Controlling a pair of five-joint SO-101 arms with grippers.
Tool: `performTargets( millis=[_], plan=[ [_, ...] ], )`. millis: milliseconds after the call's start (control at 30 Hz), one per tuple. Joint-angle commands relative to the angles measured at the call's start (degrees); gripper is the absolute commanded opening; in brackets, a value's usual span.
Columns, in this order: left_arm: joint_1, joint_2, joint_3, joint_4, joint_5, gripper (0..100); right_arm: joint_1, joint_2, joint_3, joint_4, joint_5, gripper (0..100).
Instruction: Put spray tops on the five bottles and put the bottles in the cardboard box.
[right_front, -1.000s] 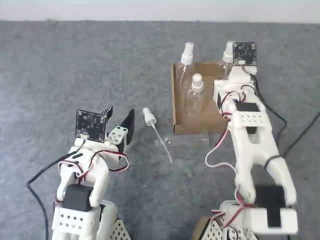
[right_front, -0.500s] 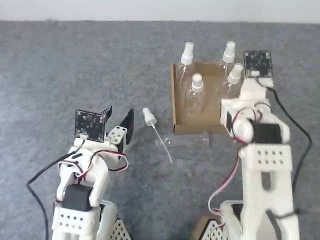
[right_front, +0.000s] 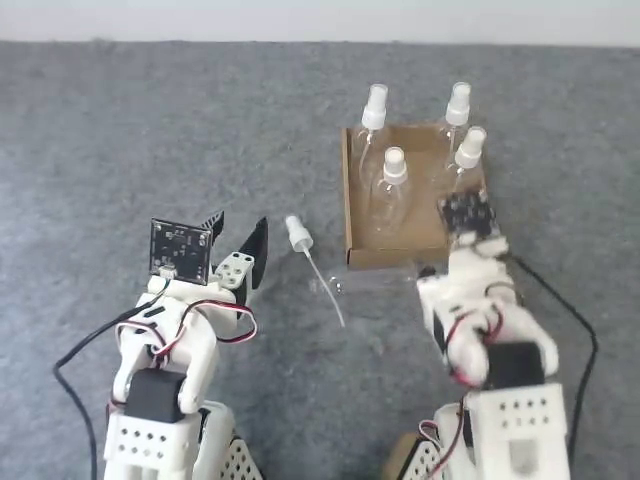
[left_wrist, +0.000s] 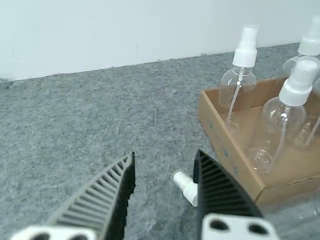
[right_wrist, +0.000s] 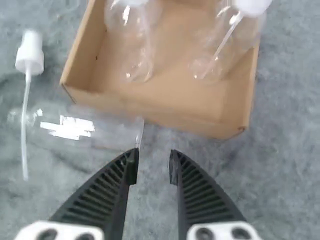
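The cardboard box (right_front: 352, 200) holds several clear bottles with white spray tops, among them one at the back left (right_front: 375, 108) and one at the right (right_front: 470, 147). A clear bottle without a top (right_front: 372, 279) lies on its side just in front of the box. Left of it lies a loose spray top (right_front: 298, 234) with its long tube. My right gripper (right_wrist: 152, 164) hovers narrowly open and empty just short of the lying bottle (right_wrist: 75, 127) and the box (right_wrist: 150, 107). My left gripper (left_wrist: 162, 175) stands open and empty, with the spray top (left_wrist: 185, 184) beyond its fingers.
Grey carpet covers the table. The right arm (right_front: 470, 300) stands close in front of the box's near wall. A pale wall (left_wrist: 125, 30) rises behind the carpet. Open carpet lies left of the spray top.
My right arm has drawn back from over the box to its near side, and a further capped bottle now shows standing at the box's right. The left arm has not moved.
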Motion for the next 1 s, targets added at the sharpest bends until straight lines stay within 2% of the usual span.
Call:
performTargets(
  millis=[0,233,333,533,667,967],
  plan=[
    [-0.2,-0.5,-0.2,-1.2,0.8,18,-0.7,-14.4,9.8,0.4,1.1,5.6],
    [-0.1,-0.9,-0.1,-1.2,0.9,17,-0.6,-33.9,18.4,2.9,1.2,5.4],
    [-0.5,-1.0,-0.1,-1.1,0.7,17,-0.6,-32.7,18.8,3.4,1.2,5.4],
    [-10.3,-1.0,2.3,-1.6,1.2,18,-0.6,-33.3,25.1,3.2,1.2,5.4],
    [-10.9,-1.0,5.3,-1.8,1.0,18,-0.6,-33.4,30.0,3.1,1.2,5.6],
    [-13.0,-1.0,10.1,-8.8,0.7,18,-0.6,-33.4,33.4,3.7,1.2,5.3]
  ],
)
